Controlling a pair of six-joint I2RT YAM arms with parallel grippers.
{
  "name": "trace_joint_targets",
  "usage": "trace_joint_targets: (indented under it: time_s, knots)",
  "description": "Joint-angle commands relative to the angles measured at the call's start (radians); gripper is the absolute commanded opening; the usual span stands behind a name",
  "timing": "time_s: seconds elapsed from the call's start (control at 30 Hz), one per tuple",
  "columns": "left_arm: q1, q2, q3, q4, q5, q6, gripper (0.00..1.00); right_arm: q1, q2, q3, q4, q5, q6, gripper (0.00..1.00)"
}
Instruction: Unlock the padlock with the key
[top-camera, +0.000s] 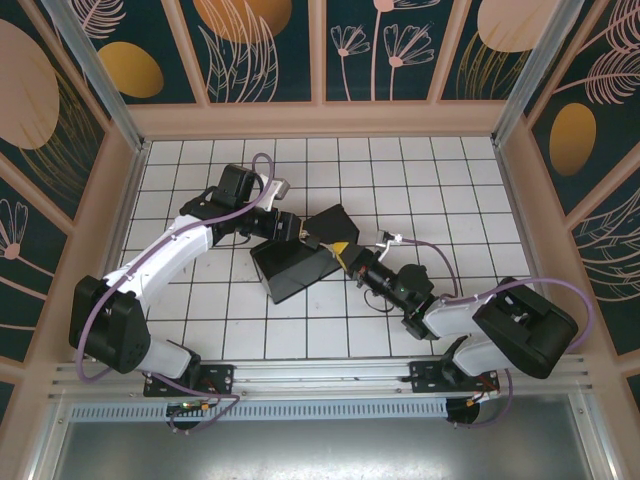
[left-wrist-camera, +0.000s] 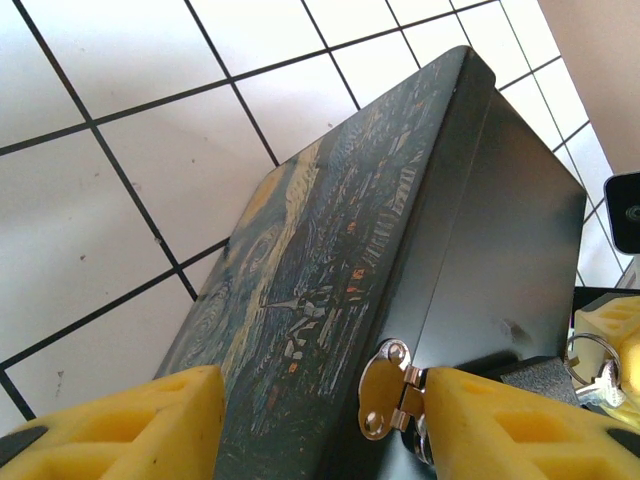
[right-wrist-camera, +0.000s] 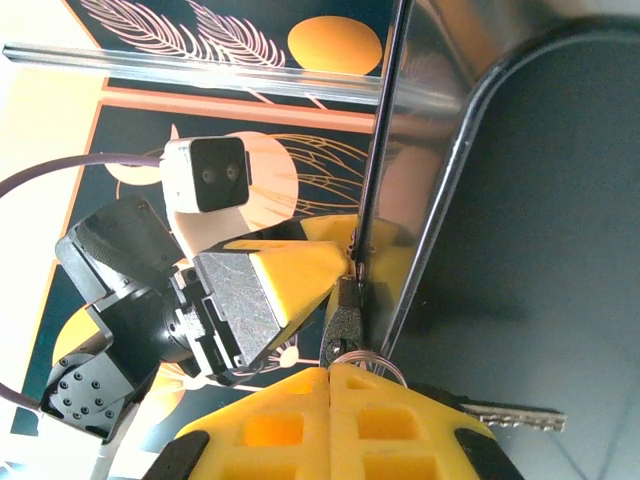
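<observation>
A black box with a painted lid is seen on a white tiled surface. The left tool is held about half open astride the box's latch end; whether it is pressed against the box cannot be told. The right tool is closed tight on the ring of the key. What appears to be the padlock, small and dark, is seen at the lid's edge, just beyond those tips. It is judged hard, smooth and loose-swinging, best steadied by its body; the key, thin and stiff, is best held by its flat head.
</observation>
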Motion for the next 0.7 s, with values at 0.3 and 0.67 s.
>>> trace_joint_targets:
  time_s: [0.3, 0.67]
  knots:
    - [-0.025, -0.004, -0.019, 0.008, 0.025, -0.007, 0.53, 0.023, 0.076, 0.05, 0.11, 0.025, 0.015, 0.0]
    - [-0.064, -0.005, -0.046, 0.048, 0.058, -0.023, 0.48, 0.035, 0.123, 0.145, 0.018, -0.038, 0.019, 0.0]
